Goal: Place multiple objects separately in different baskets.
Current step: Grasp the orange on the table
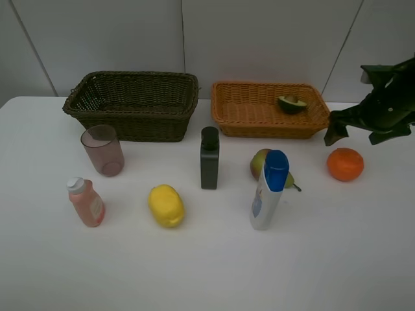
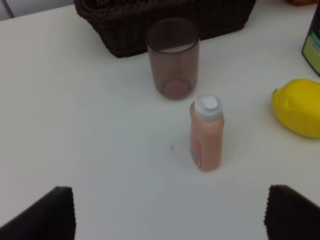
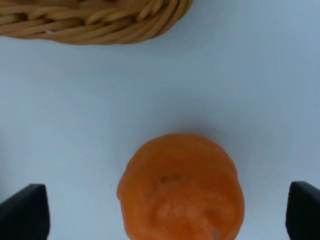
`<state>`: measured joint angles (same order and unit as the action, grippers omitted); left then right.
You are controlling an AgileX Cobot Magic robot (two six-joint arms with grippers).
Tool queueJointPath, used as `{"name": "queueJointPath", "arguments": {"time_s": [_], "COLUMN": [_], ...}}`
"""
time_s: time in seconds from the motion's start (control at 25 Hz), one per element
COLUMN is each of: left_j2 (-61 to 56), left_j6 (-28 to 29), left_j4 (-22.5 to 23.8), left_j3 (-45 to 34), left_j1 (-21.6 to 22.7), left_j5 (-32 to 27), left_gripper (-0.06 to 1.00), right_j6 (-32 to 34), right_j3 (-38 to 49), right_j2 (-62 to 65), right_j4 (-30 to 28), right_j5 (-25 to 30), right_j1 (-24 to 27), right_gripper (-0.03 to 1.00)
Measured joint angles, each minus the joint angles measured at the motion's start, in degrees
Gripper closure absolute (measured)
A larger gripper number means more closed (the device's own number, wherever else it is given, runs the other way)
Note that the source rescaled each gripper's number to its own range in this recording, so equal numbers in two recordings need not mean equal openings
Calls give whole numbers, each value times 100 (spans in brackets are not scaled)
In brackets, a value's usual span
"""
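Nearest me sit white bottle (image 1: 267,194), lemon (image 1: 166,205) and pink bottle (image 1: 85,202). I see both jaws spread: left gripper (image 2: 170,215) short of the pink bottle, right gripper (image 1: 356,135) over the orange (image 1: 345,164), ready to grab. Avocado half (image 1: 292,103) lies in the far light basket (image 1: 240,120).

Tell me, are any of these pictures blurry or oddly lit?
Exterior high: sharp, evenly lit, only soft shadows under the lemon. Left wrist: the pink bottle is clear. Right wrist: the orange looks slightly blurred, with a bluish cast.
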<state>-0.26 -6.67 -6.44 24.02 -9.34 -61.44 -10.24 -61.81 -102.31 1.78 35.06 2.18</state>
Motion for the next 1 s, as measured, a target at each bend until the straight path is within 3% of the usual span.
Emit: {"name": "queueJointPath", "arguments": {"time_s": [1.0], "left_j2": [0], "left_j6": [0], "left_j4": [-2], "left_j3": [0], "left_j1": [0], "left_j5": [0], "left_gripper": [-5], "right_j6": [297], "right_j3": [0], "right_j2": [-1103], "right_j4": [161], "right_j5": [-437], "right_j1": [0], "right_gripper": [-3]}}
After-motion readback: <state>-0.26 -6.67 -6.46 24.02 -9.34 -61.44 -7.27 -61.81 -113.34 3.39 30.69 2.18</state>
